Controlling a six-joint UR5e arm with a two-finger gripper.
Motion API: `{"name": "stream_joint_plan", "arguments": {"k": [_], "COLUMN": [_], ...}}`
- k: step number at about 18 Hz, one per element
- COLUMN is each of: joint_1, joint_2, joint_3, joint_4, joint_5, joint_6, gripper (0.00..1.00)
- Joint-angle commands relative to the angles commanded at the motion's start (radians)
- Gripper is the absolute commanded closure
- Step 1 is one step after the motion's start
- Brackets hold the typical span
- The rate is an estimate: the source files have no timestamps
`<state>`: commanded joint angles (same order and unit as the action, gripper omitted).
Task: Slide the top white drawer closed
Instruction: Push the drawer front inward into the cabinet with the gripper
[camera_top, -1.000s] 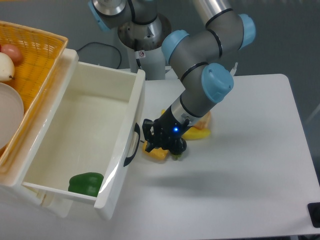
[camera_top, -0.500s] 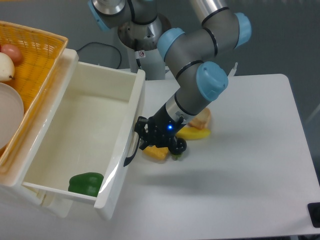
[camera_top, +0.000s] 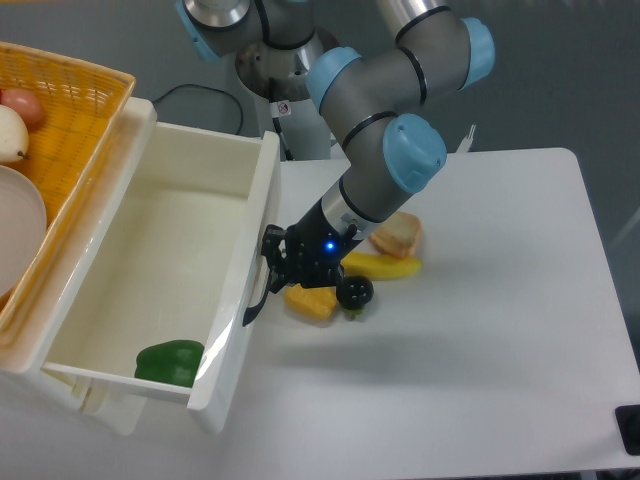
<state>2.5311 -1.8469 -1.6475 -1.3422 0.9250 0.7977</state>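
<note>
Moved left against curved black handle (camera_top: 256, 290) of glossy white plastic top drawer (camera_top: 236, 330): black two-finger tool (camera_top: 278, 262), grip state impossible to tell.

White table (camera_top: 500, 350) with banana (camera_top: 385, 266)

Top white drawer (camera_top: 170, 290) is sitting pulled out, a green pepper (camera_top: 170, 362) lying in its near corner. Gripper (camera_top: 278, 262) is pressing against the drawer front at the black handle (camera_top: 258, 292); finger opening not readable. Yellow banana (camera_top: 385, 266), bread slice (camera_top: 397, 234) and an orange chunk (camera_top: 310, 301) are lying on the white table (camera_top: 500, 350) just behind the arm. Orange wicker basket (camera_top: 75, 120) is sitting left.
</note>
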Motion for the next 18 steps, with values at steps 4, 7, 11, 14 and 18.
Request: {"name": "stream_joint_plan", "arguments": {"k": [4,7,11,14,18], "joint_1": [0.000,-0.003,-0.014,-0.017,-0.028], "joint_2": [0.006,0.012,0.014,0.015,0.021], "joint_3": [-0.008,-0.008,-0.009,-0.014,-0.015], "joint_4": [0.000,0.000,0.000,0.000,0.000], "joint_5": [-0.002,-0.017,-0.018,-0.022,-0.025], "joint_6": [0.000,-0.002,-0.003,-0.003,-0.003], "gripper": [0.88,0.88,0.88,0.88,0.88]}}
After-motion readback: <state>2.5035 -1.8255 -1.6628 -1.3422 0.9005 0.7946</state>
